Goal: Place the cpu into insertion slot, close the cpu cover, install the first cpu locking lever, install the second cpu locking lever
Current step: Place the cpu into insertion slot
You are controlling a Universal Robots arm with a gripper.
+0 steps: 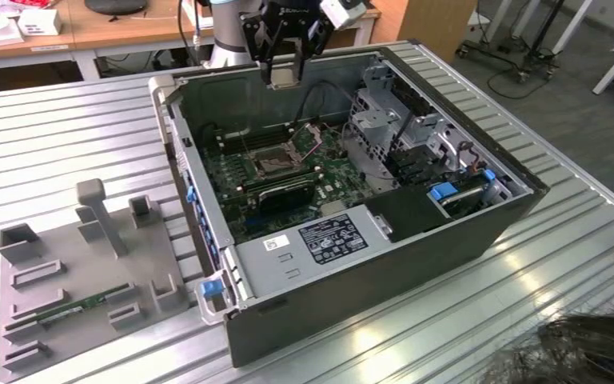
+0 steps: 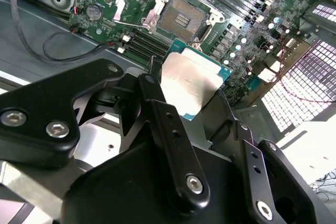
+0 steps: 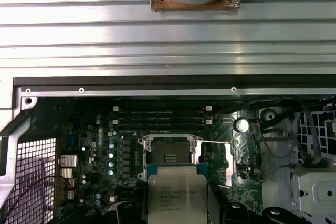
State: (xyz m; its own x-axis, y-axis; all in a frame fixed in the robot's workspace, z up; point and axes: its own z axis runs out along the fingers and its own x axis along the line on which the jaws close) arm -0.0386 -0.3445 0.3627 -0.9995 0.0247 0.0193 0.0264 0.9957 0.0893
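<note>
My claw [image 1: 285,74] is clamped on the cpu [image 2: 191,85], held above the open insertion slot [image 2: 180,17] inside the computer case [image 1: 392,256], which lies on a ribbed metal table [image 1: 61,136]; wooden desks [image 1: 125,28] stand behind.

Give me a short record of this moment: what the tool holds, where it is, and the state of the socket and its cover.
tool: shut on the cpu, above the open computer case
cpu: held, metal top showing, not yet in the slot
insertion slot: empty, on the motherboard
cpu cover: flipped open beside the slot
</note>
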